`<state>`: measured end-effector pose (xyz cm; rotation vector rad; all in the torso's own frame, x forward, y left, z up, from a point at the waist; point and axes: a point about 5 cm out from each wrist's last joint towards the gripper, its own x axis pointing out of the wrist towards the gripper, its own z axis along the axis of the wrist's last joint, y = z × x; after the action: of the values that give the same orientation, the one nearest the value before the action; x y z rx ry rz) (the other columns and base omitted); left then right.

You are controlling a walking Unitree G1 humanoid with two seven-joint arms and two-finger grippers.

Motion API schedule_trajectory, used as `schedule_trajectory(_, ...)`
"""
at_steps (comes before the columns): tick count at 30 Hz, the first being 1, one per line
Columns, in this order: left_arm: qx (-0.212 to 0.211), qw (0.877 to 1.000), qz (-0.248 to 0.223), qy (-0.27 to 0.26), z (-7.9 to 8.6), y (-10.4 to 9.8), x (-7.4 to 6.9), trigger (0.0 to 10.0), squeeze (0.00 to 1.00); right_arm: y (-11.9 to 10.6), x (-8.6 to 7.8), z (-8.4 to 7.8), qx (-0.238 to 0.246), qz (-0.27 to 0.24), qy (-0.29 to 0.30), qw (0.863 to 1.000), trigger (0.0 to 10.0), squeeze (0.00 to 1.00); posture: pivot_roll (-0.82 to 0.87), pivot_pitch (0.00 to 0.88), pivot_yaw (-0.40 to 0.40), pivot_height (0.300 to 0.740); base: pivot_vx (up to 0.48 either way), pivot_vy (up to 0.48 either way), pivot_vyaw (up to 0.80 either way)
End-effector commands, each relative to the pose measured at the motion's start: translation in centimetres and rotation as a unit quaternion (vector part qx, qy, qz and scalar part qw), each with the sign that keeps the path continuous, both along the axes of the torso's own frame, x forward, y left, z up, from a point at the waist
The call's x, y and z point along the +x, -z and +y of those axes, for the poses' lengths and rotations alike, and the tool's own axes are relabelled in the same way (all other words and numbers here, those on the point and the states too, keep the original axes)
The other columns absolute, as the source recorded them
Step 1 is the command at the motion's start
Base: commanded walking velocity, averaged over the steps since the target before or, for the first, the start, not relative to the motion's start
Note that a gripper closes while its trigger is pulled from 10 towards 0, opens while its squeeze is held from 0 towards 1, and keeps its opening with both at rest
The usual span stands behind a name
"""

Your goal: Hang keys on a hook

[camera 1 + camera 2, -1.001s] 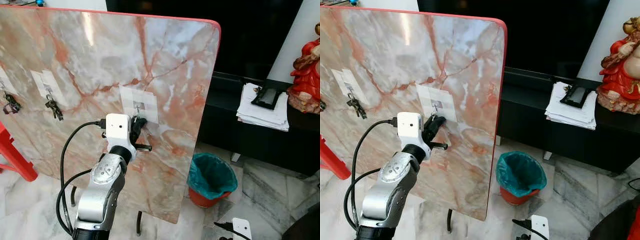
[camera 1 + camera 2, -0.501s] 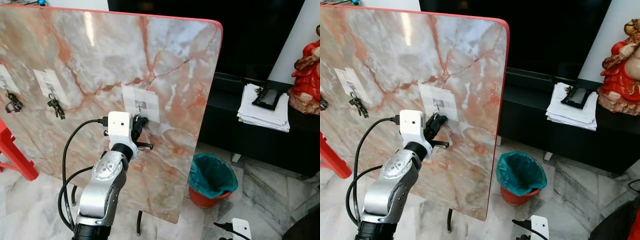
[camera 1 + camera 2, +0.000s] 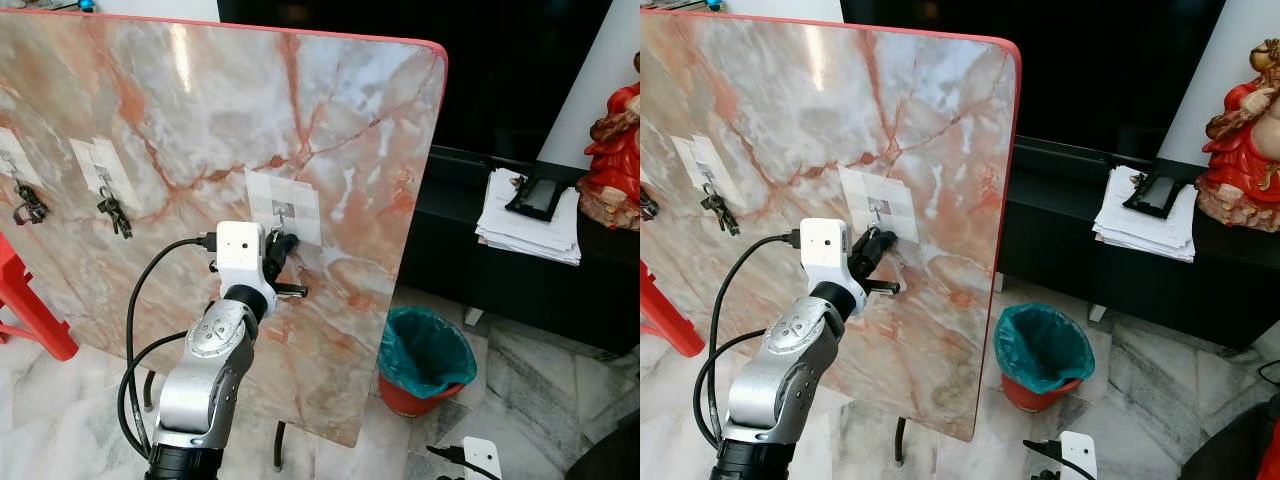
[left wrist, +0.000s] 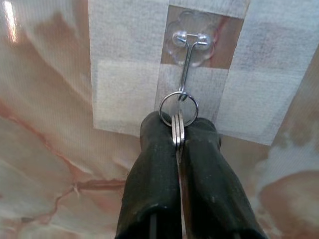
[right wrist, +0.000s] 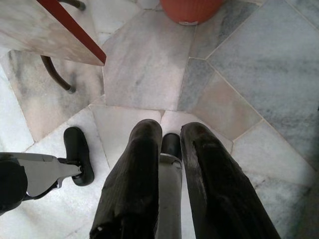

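A tilted marble board point(image 3: 350, 130) carries a clear adhesive hook point(image 4: 188, 55) on a white patch point(image 3: 283, 205). My left gripper point(image 4: 177, 124) is pressed up close to the board just below that hook, shut on a small bunch of keys point(image 4: 177, 130). The key ring point(image 4: 162, 107) sits around the lower end of the hook's metal wire. From the head, the left gripper point(image 3: 283, 242) shows at the patch's lower edge. My right gripper point(image 5: 172, 132) hangs idle over the floor, with a narrow gap between its fingers.
Two other key bunches point(image 3: 112, 215) point(image 3: 25, 205) hang on hooks further left on the board. A red stool point(image 3: 30, 310) stands at the left. A teal-lined bin point(image 3: 425, 355) sits on the floor beside the board. Papers point(image 3: 525, 215) lie on a black cabinet by a red statue point(image 3: 615, 150).
The whole picture has shifted a little to the right, so the camera moved. My left gripper stays at the hook, still holding the keys.
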<state>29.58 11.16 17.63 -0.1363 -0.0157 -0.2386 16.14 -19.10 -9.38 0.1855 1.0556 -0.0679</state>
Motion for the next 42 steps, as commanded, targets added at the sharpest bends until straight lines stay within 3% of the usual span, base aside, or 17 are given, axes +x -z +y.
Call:
schedule_trajectory(1,-0.006,1.000,0.022,0.006,-0.2,0.4,-0.2,10.0,0.00,0.0,-0.1,-0.2,-0.002,0.004,-0.001,1.000,10.0,0.00,0.03,0.000,-0.040,0.740,0.000,0.000,0.00)
schedule_trajectory(13,-0.005,1.000,0.029,0.009,-0.3,0.5,-0.2,10.0,0.00,0.0,-0.1,-0.2,-0.001,0.005,-0.002,1.000,10.0,0.00,0.03,0.000,-0.038,0.740,0.000,0.000,0.00)
schedule_trajectory(14,-0.003,1.000,0.027,0.008,-0.3,0.4,-0.2,10.0,0.69,0.0,-0.1,-0.2,-0.001,0.005,-0.002,1.000,10.0,0.00,0.03,0.000,-0.039,0.740,0.000,0.000,0.00)
schedule_trajectory(15,-0.002,1.000,0.025,0.008,-0.3,0.4,-0.2,10.0,0.69,0.0,-0.1,-0.2,-0.002,0.005,-0.002,1.000,10.0,0.00,0.03,0.000,-0.039,0.740,0.000,0.000,0.00)
schedule_trajectory(16,0.001,1.000,0.021,0.010,-0.3,0.3,-0.2,10.0,1.00,0.0,-0.1,-0.2,-0.002,0.005,-0.002,1.000,10.0,0.00,0.03,0.000,-0.039,0.740,0.000,0.000,0.00)
schedule_trajectory(32,0.025,1.000,0.009,0.008,-0.1,0.4,-0.3,10.0,1.00,0.0,0.0,-0.3,-0.003,0.002,-0.003,1.000,10.0,0.00,0.03,0.000,-0.043,0.740,0.000,0.000,0.00)
schedule_trajectory(42,0.030,0.999,-0.007,0.025,0.0,0.0,-1.8,10.0,1.00,-0.1,0.1,-0.4,-0.006,0.002,-0.005,1.000,10.0,0.00,0.04,0.000,-0.049,0.740,0.000,0.000,0.00)
